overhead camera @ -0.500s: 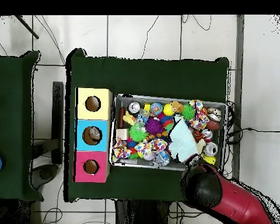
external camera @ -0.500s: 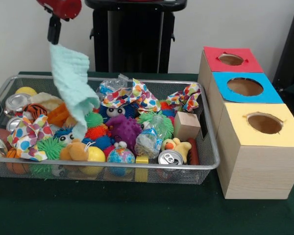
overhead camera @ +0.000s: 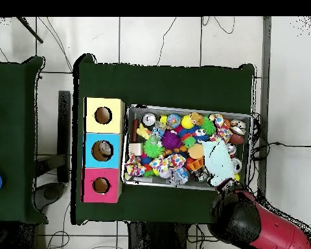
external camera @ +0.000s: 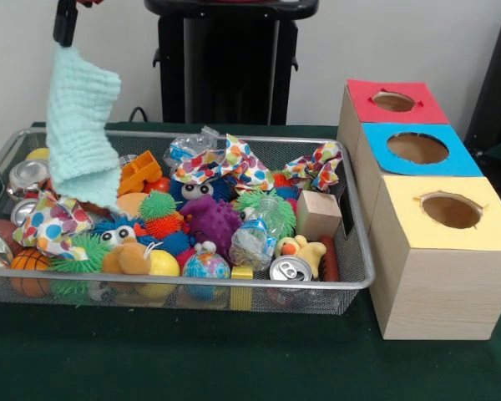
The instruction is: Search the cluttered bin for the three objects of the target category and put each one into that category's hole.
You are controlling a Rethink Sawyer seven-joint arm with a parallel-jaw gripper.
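My gripper (external camera: 64, 23) is at the top left of the front view, shut on a mint-green cloth (external camera: 82, 125) that hangs over the left end of the wire-mesh bin (external camera: 363, 276). One clear plastic film bundle (external camera: 188, 149) lies at the back middle of the bin. Another (external camera: 255, 238) lies front middle, next to a silver can (external camera: 290, 269). A third bundle does not show. The red-topped box's hole (external camera: 393, 101) is farthest back on the right. In the overhead view the arm (overhead camera: 255, 224) hides the gripper, and the cloth (overhead camera: 218, 162), bin (overhead camera: 184, 108) and red hole (overhead camera: 101, 185) show.
The bin is packed with spiky balls, polka-dot cloths (external camera: 234, 163), cans (external camera: 27, 175), a wooden block (external camera: 319, 214), an orange toy truck (external camera: 139, 173) and soft toys. The blue-topped box (external camera: 417, 149) and yellow-topped box (external camera: 451, 210) stand in front of the red one.
My gripper has risen and moved left in the front view, carrying the mint cloth toward the bin's left end. The orange toy truck now shows where the cloth hung.
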